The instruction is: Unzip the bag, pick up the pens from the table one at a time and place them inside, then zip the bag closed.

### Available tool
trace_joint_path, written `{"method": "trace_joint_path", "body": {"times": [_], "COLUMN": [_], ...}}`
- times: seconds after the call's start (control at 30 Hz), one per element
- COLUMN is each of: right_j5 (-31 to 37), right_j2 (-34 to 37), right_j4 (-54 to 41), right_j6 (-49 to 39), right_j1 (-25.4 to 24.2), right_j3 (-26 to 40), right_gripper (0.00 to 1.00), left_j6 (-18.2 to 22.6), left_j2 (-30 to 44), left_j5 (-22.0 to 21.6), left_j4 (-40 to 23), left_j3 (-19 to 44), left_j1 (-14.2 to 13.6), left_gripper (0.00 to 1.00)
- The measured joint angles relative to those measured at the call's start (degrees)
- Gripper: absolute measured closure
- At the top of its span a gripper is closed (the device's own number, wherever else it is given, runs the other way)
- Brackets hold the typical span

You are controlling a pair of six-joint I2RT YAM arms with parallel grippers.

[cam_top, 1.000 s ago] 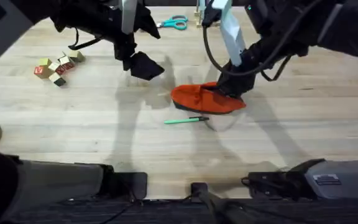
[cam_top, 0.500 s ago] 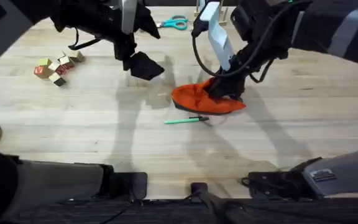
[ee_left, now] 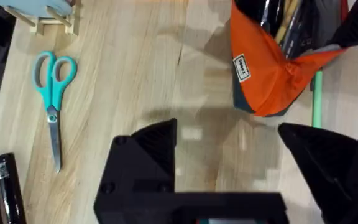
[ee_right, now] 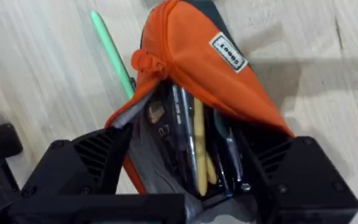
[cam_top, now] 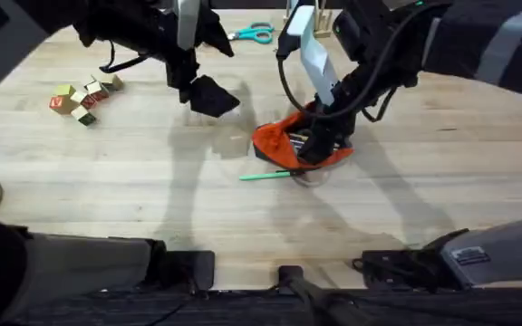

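The orange bag (cam_top: 275, 138) lies at the table's (cam_top: 442, 181) middle, its zipper open. In the right wrist view the bag (ee_right: 191, 56) gapes and several pens (ee_right: 199, 149) lie inside it. My right gripper (cam_top: 311, 145) is wide open at the bag's open end; its fingers (ee_right: 79, 165) flank the mouth. One light green pen (cam_top: 270, 176) rests on the wood just in front of the bag and also appears as the pen (ee_right: 110, 43) beside the pouch. My left gripper (cam_top: 208, 95) hovers open and empty to the bag's left rear, the bag (ee_left: 260, 81) ahead of it.
Teal-handled scissors (cam_top: 252, 34) lie at the far edge, the same scissors (ee_left: 53, 93) in the left wrist view. Several wooden blocks (cam_top: 84, 98) sit at the far left. A wooden stand (ee_left: 48, 15) is at the back.
The right gripper has opened at the bag's right end, so the pouch bunches and its dark opening now shows. The left arm and the green pen have stayed put.
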Motion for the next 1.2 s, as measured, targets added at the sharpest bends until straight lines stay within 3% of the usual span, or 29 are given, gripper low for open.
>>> {"method": "trace_joint_path", "body": {"times": [0.23,0.83,1.03,1.2], "right_j5": [0.0,0.0,0.0,0.0], "right_j2": [-2.9,-24.1,-29.1,-29.4], "right_j4": [-1.3,-5.7,-5.8,-5.8], "right_j6": [0.1,11.3,14.4,15.8], "right_j1": [0.0,-1.2,-2.5,-3.0], "right_j3": [0.0,0.0,0.0,0.0], "right_gripper": [0.005,0.004,0.004,0.004], "left_j6": [0.0,0.0,-0.2,-4.3], "left_j2": [0.0,0.0,-0.3,-1.5], "left_j5": [0.0,-2.0,-4.9,-9.1], "left_j4": [0.0,-3.2,-7.1,-8.3], "left_j3": [0.0,0.0,0.0,0.0], "left_j1": [0.0,-0.5,-5.5,-11.1], "left_gripper": [0.007,0.007,0.006,0.006]}}
